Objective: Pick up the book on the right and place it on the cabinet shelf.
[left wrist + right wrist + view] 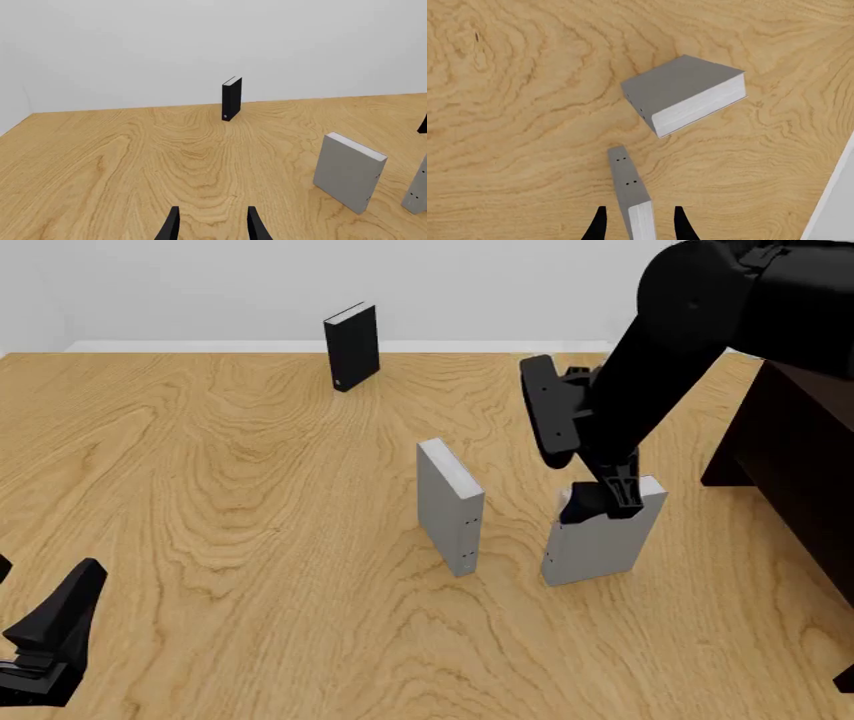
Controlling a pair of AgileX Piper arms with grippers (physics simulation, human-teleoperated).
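Observation:
The book (601, 540), a light grey hardcover, stands upright on the table at the right of the front view. My right gripper (607, 502) is open and comes down over its top edge, one finger on each side. In the right wrist view the book (630, 192) sits between the fingers (599, 225) with a small gap on both sides. The very dark cabinet shelf (787, 440) stands at the far right. My left gripper (47, 640) is open and empty near the front left edge; it also shows in the left wrist view (213, 227).
A second grey book (450, 505) with small dark dots stands just left of the task book and shows in both wrist views (684, 95) (347, 170). A black book (352, 347) stands upright at the back of the wooden table (200, 490).

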